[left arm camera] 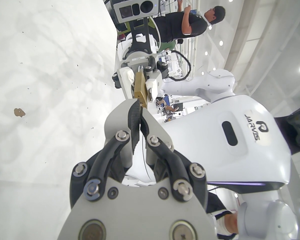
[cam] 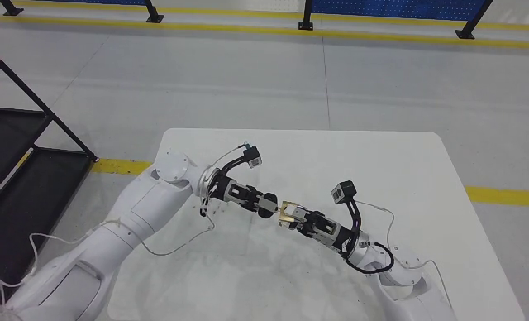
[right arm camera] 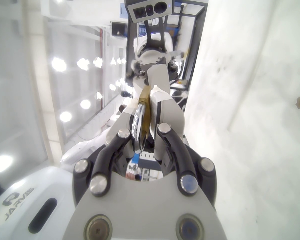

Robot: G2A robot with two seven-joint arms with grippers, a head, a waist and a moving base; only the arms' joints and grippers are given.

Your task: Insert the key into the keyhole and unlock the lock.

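The brass, block-shaped lock (cam: pixel 290 211) is held at the centre of the top view, above the smooth white table (cam: pixel 397 164). It is clamped between the white fingers of the right gripper (right arm camera: pixel 145 97). The left gripper (left arm camera: pixel 140 107) is closed with its black ribbed pads (left arm camera: pixel 134 116) on a thin key (left arm camera: pixel 141 104), which touches the end of the lock.

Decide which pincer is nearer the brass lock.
Right. The right pincer clamps the lock itself; the left pincer, shut on the key, sits just at its keyhole end.
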